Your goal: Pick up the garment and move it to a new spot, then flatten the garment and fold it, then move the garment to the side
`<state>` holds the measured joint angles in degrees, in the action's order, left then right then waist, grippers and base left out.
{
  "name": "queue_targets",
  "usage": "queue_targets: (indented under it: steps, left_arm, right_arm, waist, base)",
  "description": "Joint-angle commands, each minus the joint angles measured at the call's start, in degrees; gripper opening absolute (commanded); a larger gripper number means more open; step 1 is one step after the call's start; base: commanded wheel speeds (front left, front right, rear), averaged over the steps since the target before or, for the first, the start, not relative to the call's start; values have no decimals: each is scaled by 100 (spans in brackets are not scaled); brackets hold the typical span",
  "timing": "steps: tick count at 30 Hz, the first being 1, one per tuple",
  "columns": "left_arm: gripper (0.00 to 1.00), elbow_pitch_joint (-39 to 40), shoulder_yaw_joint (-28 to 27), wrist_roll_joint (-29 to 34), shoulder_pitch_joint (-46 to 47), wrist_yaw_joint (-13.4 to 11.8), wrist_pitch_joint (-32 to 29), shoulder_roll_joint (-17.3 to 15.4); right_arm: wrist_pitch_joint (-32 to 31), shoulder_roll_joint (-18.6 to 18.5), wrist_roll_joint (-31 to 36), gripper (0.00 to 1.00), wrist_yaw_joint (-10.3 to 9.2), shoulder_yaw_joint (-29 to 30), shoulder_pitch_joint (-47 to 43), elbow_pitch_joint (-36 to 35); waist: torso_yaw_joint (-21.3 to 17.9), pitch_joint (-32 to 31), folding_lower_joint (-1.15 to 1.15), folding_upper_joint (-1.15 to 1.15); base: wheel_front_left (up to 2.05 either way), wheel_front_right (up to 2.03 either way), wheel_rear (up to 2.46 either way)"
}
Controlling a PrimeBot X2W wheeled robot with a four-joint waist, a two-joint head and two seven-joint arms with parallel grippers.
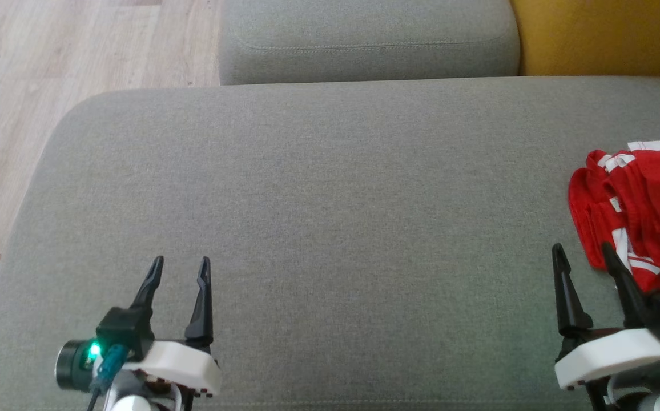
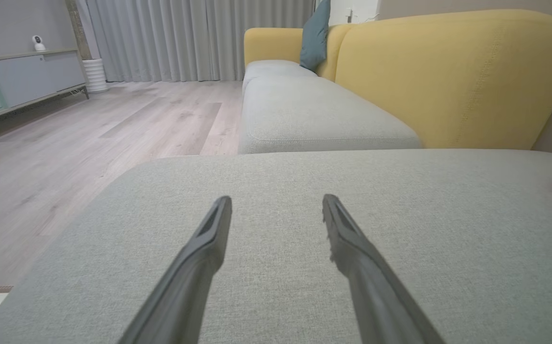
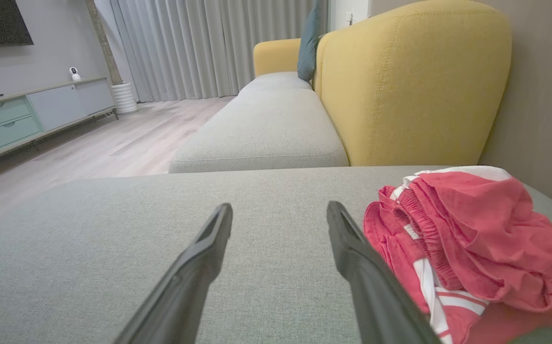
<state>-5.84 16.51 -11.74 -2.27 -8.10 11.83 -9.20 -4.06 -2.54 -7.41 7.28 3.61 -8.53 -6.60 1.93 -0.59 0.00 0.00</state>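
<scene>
The garment (image 1: 644, 211), a red piece with white stripes (image 3: 455, 302) and what looked like a gathered elastic waistband (image 3: 421, 224), lay bunched in a loose heap at the right end of the grey cushion (image 1: 307, 188), its far side running out of the head view. It looked light, thin and limp. It would likely sag and trail when lifted and slide easily over the cushion's woven cover, and a firm pinch seemed unlikely to harm it. The layers were folded over one another, so a grab into the middle of the heap would probably catch several at once and bring it up as a lump. The waistband, on the side of the heap facing the cushion's centre, seemed the better hold, being thicker and easy to find again when spreading. The right gripper (image 1: 582, 248) hovered over the cushion's right end, just beside the heap, fingers well apart and holding nothing. The left gripper (image 1: 182, 261) hung over the cushion's left part, well apart from the garment, likewise spread and empty. The cushion's wide middle offered room for flattening.
</scene>
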Motion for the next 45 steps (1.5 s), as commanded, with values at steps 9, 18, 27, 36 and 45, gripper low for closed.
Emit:
queue_targets:
  steps: [9,18,27,36,45]
  left_arm:
    - [100,279,-163,57,227,-122,-41,-163]
    - [100,306,-155,26,243,-149,-53,-207]
    - [0,-36,101,14,-19,-144,-65,-106]
    - [0,-150,10,-546,-19,-49,-147,-71]
    - [0,-226,-126,-1161,58,83,-246,-49]
  right_arm:
    - [73,-34,-181,100,21,-139,179,-175]
    - [140,-34,-334,100,21,-137,184,-116]
    - [80,2,-329,0,0,-11,-11,226]
    - [86,-27,-894,0,1,-31,44,435]
    - [92,-59,-1514,0,3,-46,160,567]
  waist:
    - [-31,19,0,0]
    - [-46,18,0,0]
    - [-44,21,0,0]
    - [-54,26,1,0]
    - [-64,29,1,0]
  base:
    - [0,0,0]
    - [0,0,0]
    - [0,0,0]
    - [0,0,0]
    - [0,0,0]
